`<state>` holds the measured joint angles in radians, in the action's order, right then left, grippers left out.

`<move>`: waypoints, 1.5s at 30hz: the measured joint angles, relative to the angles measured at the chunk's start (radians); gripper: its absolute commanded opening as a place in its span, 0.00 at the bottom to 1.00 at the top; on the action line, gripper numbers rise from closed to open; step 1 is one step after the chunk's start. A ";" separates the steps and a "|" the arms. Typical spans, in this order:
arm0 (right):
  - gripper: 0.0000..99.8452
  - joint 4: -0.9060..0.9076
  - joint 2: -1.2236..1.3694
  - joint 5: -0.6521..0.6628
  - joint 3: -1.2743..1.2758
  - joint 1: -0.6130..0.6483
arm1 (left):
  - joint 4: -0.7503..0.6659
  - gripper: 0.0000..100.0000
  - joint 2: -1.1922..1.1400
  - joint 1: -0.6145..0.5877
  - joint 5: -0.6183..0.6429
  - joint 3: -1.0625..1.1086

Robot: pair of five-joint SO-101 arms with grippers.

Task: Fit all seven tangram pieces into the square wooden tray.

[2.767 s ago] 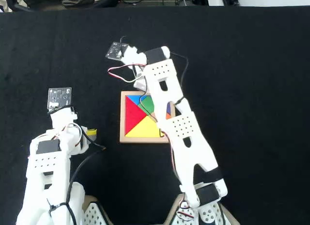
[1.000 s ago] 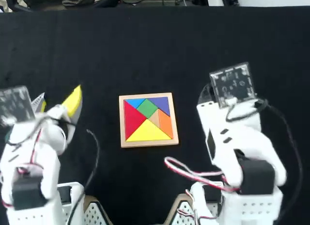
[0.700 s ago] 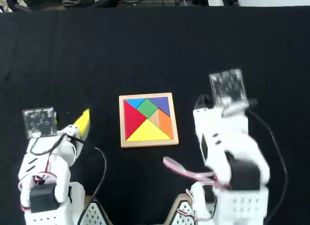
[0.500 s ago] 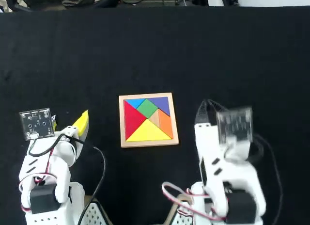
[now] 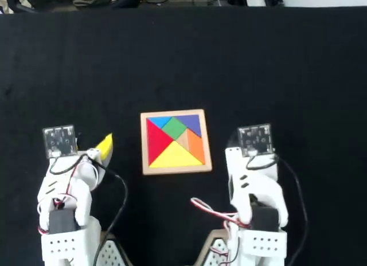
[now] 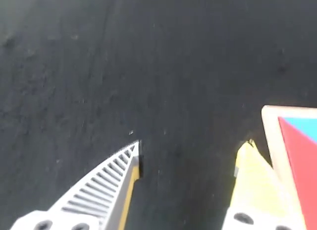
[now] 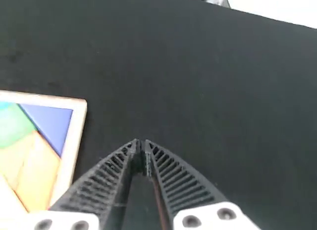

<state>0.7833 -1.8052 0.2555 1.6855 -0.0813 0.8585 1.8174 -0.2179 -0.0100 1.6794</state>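
The right arm (image 5: pixel 252 188) has been pulled back from over the square wooden tray (image 5: pixel 143 143) and is now folded low. The right claw (image 7: pixel 140 151) is pressed together, with nothing in it. The left claw (image 6: pixel 190 158) is spread wide (also with nothing). Near both claws the tray is seen filled flat by seven coloured tangram pieces (image 5: pixel 160 143). The job is judged done.

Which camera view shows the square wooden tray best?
The high view: it shows the whole wooden tray from above, with the tangram pieces filling it. The left wrist view catches one corner, with red and light blue inside; the right wrist view catches another corner, with blue, green and orange.
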 measured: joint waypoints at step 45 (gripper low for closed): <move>0.01 0.502 0.000 0.008 0.000 -0.011 | 0.410 0.30 0.000 -0.051 0.012 0.000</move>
<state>1.2850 -1.8052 0.2631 1.6855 -0.0921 1.2681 1.8174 -0.2685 0.0023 1.6794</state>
